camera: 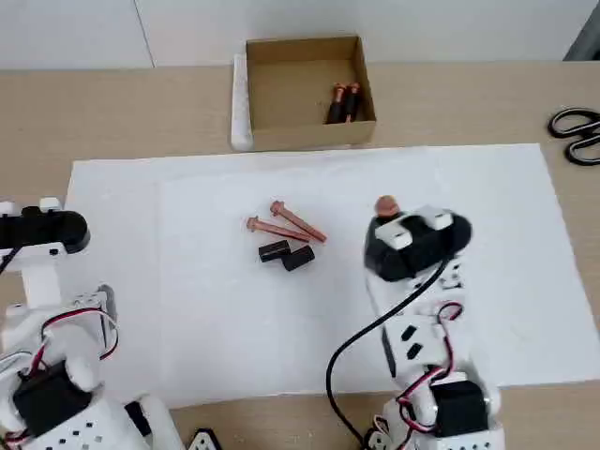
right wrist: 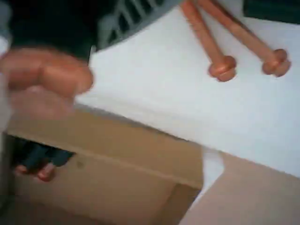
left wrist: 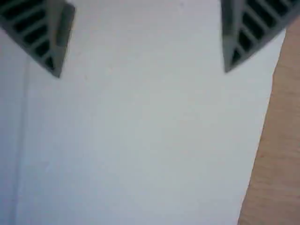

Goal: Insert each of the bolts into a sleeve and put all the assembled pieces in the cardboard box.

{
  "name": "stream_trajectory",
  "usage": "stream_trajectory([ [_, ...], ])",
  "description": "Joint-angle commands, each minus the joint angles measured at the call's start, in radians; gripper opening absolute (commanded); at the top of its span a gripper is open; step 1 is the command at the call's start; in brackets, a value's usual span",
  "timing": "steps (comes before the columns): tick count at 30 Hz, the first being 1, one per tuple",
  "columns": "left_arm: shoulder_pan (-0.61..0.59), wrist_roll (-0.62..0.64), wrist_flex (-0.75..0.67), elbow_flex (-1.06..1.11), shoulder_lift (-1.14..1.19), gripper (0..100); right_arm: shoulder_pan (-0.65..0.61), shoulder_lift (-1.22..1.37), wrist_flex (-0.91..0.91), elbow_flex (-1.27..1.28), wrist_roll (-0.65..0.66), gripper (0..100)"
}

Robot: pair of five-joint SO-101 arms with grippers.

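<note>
Two loose copper bolts (camera: 281, 229) (camera: 300, 223) lie side by side on the white paper, with two black sleeves (camera: 274, 250) (camera: 298, 258) just in front of them. The cardboard box (camera: 302, 139) at the back holds two assembled pieces (camera: 343, 101). My right gripper (camera: 386, 214) hovers right of the loose parts, shut on a bolt whose copper head (right wrist: 44, 75) shows blurred above the box's near wall (right wrist: 117, 140). The right wrist view also catches the loose bolts (right wrist: 206, 37) and the boxed pieces (right wrist: 40, 164). My left gripper (left wrist: 140, 70) hangs open over bare paper at the far left.
White paper (camera: 187, 309) covers the work area on the wooden table. A white strip (camera: 241, 103) leans on the box's left side. Scissors (camera: 577, 134) lie at the far right edge. The paper's edge and bare wood (left wrist: 276, 154) lie beside the left gripper.
</note>
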Motion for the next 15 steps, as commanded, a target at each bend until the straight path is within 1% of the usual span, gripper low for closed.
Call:
stream_trajectory([
  [1, -0.009, -0.005, 0.005, -0.042, -0.009, 21, 0.09, 0.216, 0.005, -0.29, 0.025, 0.4],
  [8, -0.009, -0.003, 0.009, -0.07, -0.009, 21, 0.094, 0.748, 0.007, -0.746, 0.021, 0.4],
  [11, -0.014, -0.003, 0.026, -0.125, -0.009, 21, 0.062, 0.955, 0.005, -0.928, 0.021, 0.4],
  [15, -0.014, -0.003, 0.098, -0.188, -0.009, 21, 0.004, 1.225, -0.036, -1.138, 0.02, 0.4],
])
